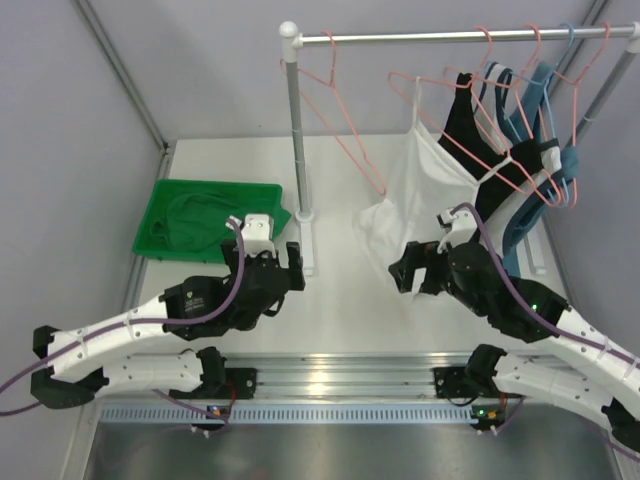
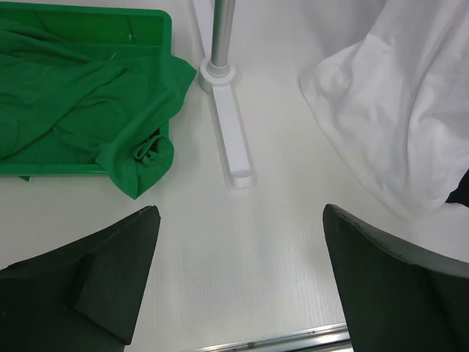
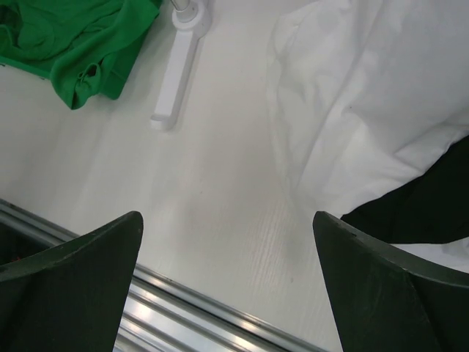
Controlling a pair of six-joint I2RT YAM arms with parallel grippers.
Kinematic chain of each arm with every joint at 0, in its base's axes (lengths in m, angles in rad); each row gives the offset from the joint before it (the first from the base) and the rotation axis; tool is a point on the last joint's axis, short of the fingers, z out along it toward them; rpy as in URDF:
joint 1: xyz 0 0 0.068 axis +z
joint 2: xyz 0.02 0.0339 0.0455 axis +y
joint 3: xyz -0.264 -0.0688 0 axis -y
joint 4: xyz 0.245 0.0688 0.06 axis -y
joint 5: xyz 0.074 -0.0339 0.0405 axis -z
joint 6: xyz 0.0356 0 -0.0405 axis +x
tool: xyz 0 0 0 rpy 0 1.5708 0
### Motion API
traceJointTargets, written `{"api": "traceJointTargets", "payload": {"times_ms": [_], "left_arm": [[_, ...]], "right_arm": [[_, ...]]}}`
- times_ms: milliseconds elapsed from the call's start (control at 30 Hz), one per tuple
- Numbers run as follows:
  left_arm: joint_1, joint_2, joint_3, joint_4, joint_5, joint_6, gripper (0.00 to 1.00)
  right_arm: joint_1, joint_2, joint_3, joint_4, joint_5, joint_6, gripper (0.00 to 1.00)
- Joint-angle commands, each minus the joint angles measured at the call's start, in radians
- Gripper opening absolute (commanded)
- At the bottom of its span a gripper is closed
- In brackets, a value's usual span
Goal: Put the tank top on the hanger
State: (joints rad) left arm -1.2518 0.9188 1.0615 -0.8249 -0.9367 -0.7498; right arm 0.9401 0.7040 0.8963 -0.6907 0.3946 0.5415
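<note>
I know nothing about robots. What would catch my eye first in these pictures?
The bright green tank top stands out first, crumpled in a green tray at far left and spilling over its edge. Then comes the white top, hanging from the rail at right, with an empty pink hanger beside it. The left arm and right arm reach in from the front, jaws open.

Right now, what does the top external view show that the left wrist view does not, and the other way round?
Only top external: the metal rail with thin salmon-pink wire hangers, blue wire hangers and a black top, plus the right gripper. Only left wrist: a close look at the left gripper, its dark fingers spread apart. Both: the bright green fabric tank top crumpled in a green plastic tray, the white rack post and the hanging white top.
</note>
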Motion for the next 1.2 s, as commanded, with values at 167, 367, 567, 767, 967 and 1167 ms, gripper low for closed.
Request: {"api": "traceJointTargets", "payload": {"times_ms": [167,367,567,767,967,1167], "left_arm": [[0.084,0.031,0.037,-0.043,-0.067,-0.033,0.98],[0.492,0.08,0.084,0.058,0.168,0.076,0.98],[0.881,0.251,0.184,0.122,0.341,0.142,0.98],[1.125,0.53,0.19,0.236,0.406,0.113,0.97],[1.244,0.777,0.21,0.374,0.518,0.112,0.92],[1.296,0.922,0.233,0.408,0.585,0.073,0.89]], "right_arm": [[0.009,0.0,0.019,0.005,-0.029,-0.031,1.0],[0.009,0.031,0.032,-0.012,-0.065,-0.055,1.0],[0.009,0.058,0.026,0.0,-0.129,-0.055,1.0],[0.009,0.068,0.033,0.011,-0.186,-0.054,1.0],[0.009,0.081,0.033,0.019,-0.223,-0.057,1.0],[0.011,0.072,0.016,0.019,-0.243,-0.067,1.0]]}}
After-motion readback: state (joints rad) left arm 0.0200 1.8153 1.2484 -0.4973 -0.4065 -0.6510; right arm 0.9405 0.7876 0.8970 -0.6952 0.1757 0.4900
